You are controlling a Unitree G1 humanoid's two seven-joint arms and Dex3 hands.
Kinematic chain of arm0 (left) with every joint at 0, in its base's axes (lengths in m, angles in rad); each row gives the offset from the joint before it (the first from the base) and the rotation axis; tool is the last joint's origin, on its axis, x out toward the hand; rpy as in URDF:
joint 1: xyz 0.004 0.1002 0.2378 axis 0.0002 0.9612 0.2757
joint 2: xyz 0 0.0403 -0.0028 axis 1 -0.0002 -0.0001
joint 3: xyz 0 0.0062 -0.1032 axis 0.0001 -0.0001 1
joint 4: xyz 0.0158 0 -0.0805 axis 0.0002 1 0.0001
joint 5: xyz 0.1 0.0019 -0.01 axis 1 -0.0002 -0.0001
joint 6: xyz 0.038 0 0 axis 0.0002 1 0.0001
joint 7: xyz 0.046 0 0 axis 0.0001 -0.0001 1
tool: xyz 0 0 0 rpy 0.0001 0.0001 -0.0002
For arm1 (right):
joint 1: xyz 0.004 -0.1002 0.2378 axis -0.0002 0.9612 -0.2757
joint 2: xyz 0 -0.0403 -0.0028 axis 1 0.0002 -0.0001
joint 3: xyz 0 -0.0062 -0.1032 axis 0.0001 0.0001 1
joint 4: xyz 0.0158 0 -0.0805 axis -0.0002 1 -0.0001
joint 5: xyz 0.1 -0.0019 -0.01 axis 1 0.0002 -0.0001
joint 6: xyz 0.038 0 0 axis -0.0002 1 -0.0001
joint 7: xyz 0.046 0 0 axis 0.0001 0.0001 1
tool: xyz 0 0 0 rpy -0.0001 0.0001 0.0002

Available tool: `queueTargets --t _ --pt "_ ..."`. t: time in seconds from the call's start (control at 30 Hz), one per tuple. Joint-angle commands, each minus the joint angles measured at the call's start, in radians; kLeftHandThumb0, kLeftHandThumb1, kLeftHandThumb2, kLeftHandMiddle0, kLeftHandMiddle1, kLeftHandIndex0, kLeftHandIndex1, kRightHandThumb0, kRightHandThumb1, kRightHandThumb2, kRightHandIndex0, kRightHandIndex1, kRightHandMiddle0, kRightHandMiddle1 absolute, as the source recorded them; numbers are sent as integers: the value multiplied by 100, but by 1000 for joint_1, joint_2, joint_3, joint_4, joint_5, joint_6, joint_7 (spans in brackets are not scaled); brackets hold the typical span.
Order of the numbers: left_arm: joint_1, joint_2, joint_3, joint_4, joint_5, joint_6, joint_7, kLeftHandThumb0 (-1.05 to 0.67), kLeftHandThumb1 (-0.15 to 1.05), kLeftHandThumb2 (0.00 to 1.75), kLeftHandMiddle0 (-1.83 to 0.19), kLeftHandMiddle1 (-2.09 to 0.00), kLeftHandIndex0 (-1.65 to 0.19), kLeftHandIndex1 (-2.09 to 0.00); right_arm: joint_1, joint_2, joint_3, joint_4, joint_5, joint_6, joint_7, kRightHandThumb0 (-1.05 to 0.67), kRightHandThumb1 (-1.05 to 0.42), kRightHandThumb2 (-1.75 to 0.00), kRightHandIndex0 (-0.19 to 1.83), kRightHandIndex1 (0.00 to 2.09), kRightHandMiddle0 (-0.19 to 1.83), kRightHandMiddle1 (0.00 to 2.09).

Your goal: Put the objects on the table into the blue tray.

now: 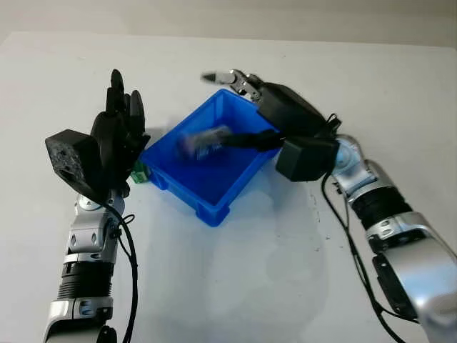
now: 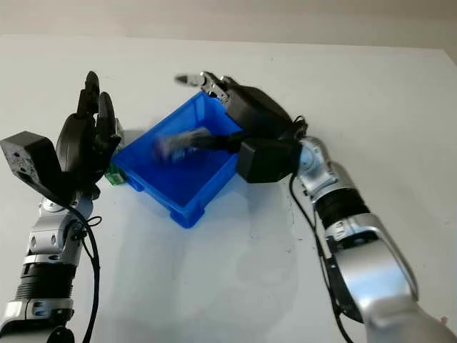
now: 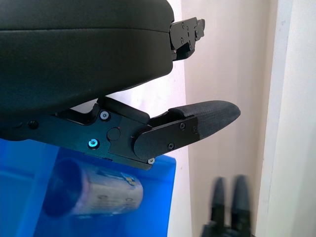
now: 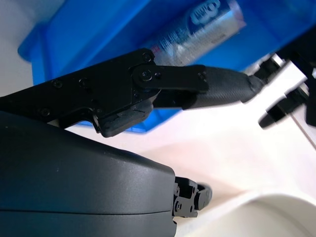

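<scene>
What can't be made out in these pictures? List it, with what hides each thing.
1. Green object beside the blue tray: in the head views it is mostly hidden behind the open left hand, which stands upright left of the tray, so its kind is unclear.
2. Tube in the tray: blurred in the head views. In the right wrist view the open right hand, at the tray's far corner, crosses its label.
</scene>
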Motion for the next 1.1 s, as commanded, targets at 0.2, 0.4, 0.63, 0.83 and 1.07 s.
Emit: queueTargets --t 0.2,0.4,0.63,0.83,1.07 --pt "-10 10 -5 12 10 -3 -5 -73 105 68 19 0 19 0 59 -29 -90 -97 70 -28 -73 -100 -105 -75 -19 0 -19 0" --pt "-12 16 -3 12 12 -4 -8 -74 105 68 19 0 19 0 168 -27 -195 -229 196 17 -79 -93 -105 -76 -19 0 -19 0" --pt "-11 28 4 14 5 -12 -26 -74 105 69 19 0 19 0 364 10 -311 -422 400 317 -16 -88 -105 -74 -19 0 -19 0" --pt "-13 39 5 20 4 -21 -39 -73 105 69 19 0 19 0 478 57 -385 -523 523 545 -6 -83 -105 -75 -19 0 -19 0" --pt "-18 53 5 27 2 -21 -56 -74 105 70 19 0 19 0 519 70 -430 -537 562 630 -7 -82 -105 -78 -19 0 -19 0"
